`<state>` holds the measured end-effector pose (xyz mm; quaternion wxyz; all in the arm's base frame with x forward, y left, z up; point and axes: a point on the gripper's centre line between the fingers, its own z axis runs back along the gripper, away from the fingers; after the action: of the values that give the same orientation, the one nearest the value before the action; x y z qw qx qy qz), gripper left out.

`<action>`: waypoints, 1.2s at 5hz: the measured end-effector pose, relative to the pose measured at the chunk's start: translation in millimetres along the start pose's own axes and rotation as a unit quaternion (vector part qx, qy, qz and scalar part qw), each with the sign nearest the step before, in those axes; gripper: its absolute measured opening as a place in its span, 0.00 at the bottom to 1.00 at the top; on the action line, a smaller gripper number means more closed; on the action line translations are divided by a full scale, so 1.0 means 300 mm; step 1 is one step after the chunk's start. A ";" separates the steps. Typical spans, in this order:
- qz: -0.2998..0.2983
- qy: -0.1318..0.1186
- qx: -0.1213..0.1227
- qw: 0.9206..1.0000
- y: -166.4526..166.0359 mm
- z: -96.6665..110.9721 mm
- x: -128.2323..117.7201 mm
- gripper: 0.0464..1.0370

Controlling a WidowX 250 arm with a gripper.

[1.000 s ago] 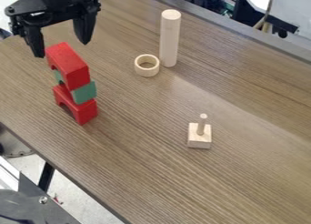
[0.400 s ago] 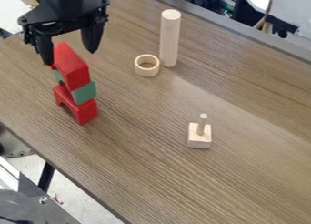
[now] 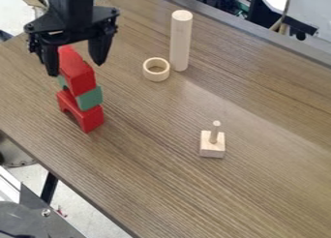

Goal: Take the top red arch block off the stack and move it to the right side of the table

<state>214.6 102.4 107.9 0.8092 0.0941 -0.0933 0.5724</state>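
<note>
You're holding the end effector (image 3: 75, 69) over the stack, released, fingers spreading apart around the far end of the upper red block (image 3: 80, 79); can't tell whether either finger is touching. That block is resting on the green block (image 3: 89, 98), which is sitting on the lower red block (image 3: 82, 117), on the counter (image 3: 155, 184). The stack is looking uneven, so it's probably tippy. While working close in, you're best off centring on the block's width, keeping fingers in line with its sides and moving slowly; one-sided contact is risking a topple. If closing, go even and light, keeping tips above the green. The ring (image 3: 156, 76), cylinder (image 3: 181, 41) and pegged base (image 3: 212, 148) are standing well apart.
</note>
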 end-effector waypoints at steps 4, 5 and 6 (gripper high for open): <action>-0.015 -0.009 -0.052 0.998 -0.127 0.050 -0.010 0.54; -0.028 -0.042 -0.093 0.994 -0.220 0.134 -0.001 0.54; -0.053 -0.060 -0.110 0.991 -0.308 0.179 -0.018 0.54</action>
<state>297.8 53.2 154.0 0.8367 0.0431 -0.1992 0.5083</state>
